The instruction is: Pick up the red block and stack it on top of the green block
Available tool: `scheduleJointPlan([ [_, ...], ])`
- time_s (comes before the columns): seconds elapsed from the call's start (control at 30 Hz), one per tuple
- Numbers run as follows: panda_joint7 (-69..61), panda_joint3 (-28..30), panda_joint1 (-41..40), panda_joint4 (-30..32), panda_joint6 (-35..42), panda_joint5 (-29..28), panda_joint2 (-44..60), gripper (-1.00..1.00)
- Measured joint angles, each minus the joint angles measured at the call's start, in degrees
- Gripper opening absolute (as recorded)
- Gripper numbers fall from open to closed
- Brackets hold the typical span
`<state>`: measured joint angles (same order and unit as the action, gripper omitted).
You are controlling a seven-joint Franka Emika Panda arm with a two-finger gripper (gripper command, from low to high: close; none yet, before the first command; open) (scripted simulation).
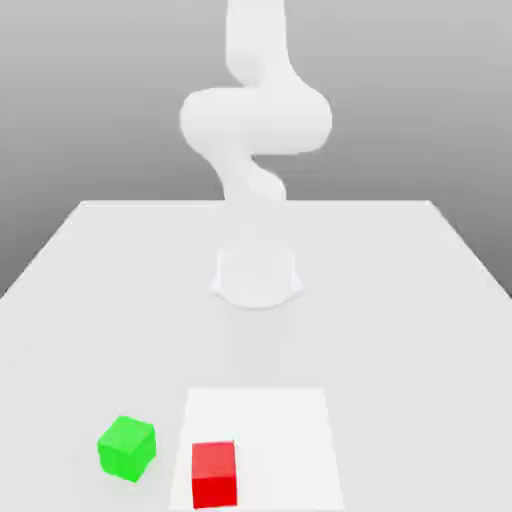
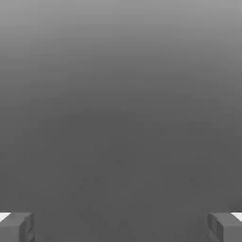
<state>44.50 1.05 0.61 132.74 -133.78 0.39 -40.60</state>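
Note:
The red block (image 1: 214, 474) lies on the white table near the front edge, on a paler square patch (image 1: 280, 430). The green block (image 1: 126, 447) sits just beside it toward the exterior view's left, turned slightly, with a small gap between the two. In the hand view my gripper (image 2: 121, 228) is open; its grey fingertips (image 2: 16, 227) stand far apart with nothing between them, against a plain grey background. The arm (image 1: 255, 120) rises from its base and curls upward, well behind the blocks.
The arm's round base (image 1: 257, 275) stands mid-table, behind the blocks. The white table (image 1: 420, 300) stretches wide on both sides, and its far edge runs behind the base.

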Motion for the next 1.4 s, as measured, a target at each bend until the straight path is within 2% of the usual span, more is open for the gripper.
scheduleJointPlan([
  [0.57, -9.71, 4.90, 1.69, 6.49, -13.64, 3.48, 35.69, 0.00],
  [0.8, -12.25, 5.33, 0.64, 9.17, -19.27, 2.91, 50.09, 0.00],
  [0.97, -13.99, 3.87, -0.65, 8.27, -27.00, 4.64, 60.45, 0.00],
  [1.0, -14.23, 3.47, -0.98, 8.03, -28.32, 4.96, 62.04, -1.00],
  [1.23, -14.18, 3.40, -1.05, 8.01, -28.40, 4.90, 62.19, -1.00],
  [1.4, -12.53, 4.92, -0.56, 9.56, -20.99, 2.59, 53.19, -1.00],
])
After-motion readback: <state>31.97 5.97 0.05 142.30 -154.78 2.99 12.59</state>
